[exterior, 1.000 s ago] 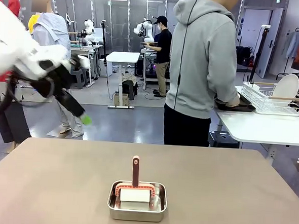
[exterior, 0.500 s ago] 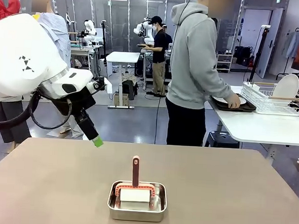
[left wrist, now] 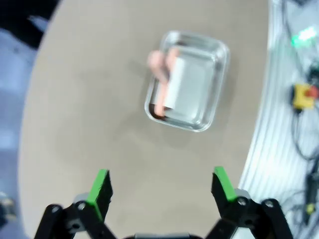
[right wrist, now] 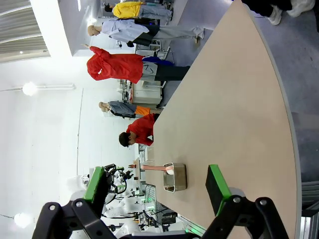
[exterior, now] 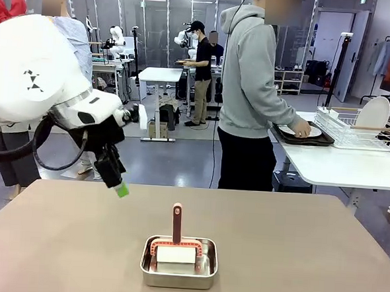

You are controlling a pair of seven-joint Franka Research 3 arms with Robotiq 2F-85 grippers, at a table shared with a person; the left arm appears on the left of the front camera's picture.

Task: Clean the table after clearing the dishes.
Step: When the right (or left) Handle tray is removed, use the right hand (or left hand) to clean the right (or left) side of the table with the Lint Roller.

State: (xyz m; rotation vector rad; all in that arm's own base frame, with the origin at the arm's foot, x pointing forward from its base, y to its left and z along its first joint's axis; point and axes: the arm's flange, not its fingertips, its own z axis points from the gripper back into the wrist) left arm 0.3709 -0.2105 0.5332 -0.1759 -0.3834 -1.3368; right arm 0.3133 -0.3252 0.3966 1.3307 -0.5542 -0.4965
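Observation:
The brown table (exterior: 294,251) carries a steel pan (exterior: 178,262) with a pink-handled scrubber (exterior: 176,223) standing in it. My left gripper (exterior: 121,191) hangs over the table's far left part. In the left wrist view it (left wrist: 160,189) is open and holds nothing, with the pan (left wrist: 188,82) below and ahead of it. My right gripper (right wrist: 155,183) is also open and holds nothing, looking along the table (right wrist: 224,109) at the pan (right wrist: 175,178) far off. A white plate on a dark tray (exterior: 300,132) lies on the white side table under the person's hand.
A person in a grey hoodie (exterior: 251,90) stands at the far edge, turned to the white table (exterior: 346,165) at the right. A wire dish rack (exterior: 355,129) there holds an upright plate. Other people and tables stand farther back.
My left arm has swung in from the left, and its gripper has come down and closer to the table. The person has shifted slightly at the white table.

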